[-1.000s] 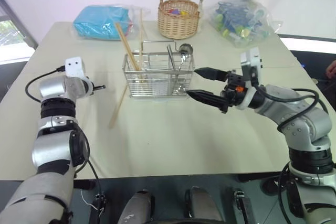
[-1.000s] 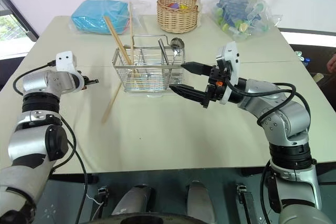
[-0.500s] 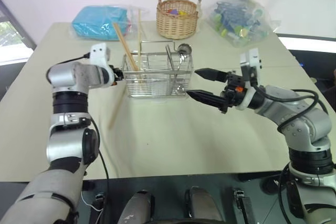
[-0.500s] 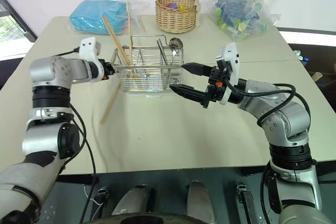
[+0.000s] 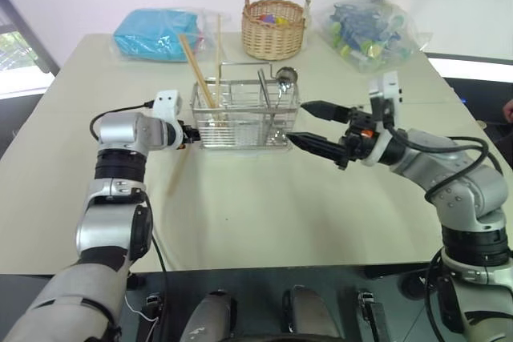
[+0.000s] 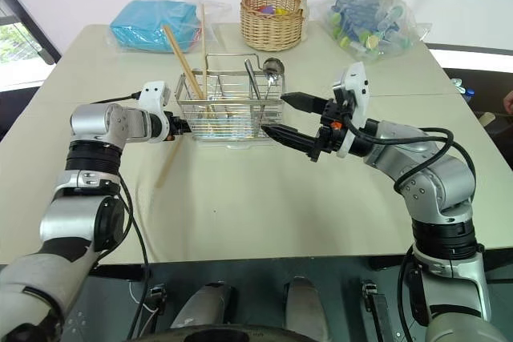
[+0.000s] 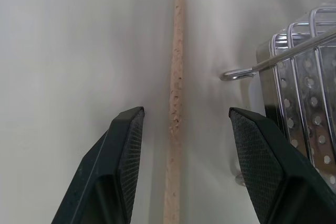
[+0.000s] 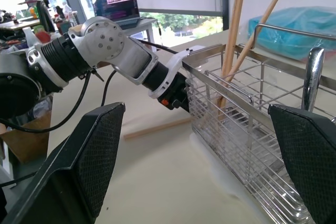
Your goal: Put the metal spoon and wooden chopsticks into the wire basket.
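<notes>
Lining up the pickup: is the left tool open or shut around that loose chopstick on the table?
Open. The left tool has both fingers spread, the chopstick lying untouched between them.

Wire basket (image 5: pixel 244 114): bright metal wire, glossy, perforated sheet base. Wooden chopstick (image 7: pixel 175 103) on table: pale raw wood, rough, pitted grain. Table (image 5: pixel 264 198): matt cream, smooth. Left gripper (image 7: pixel 184 174) pads: black, fine cross-hatched texture. Far wicker basket (image 5: pixel 273 28): woven cane, matt.

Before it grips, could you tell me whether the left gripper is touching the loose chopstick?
Apart: left wrist view shows bare table between chopstick and each finger of left gripper.
</notes>
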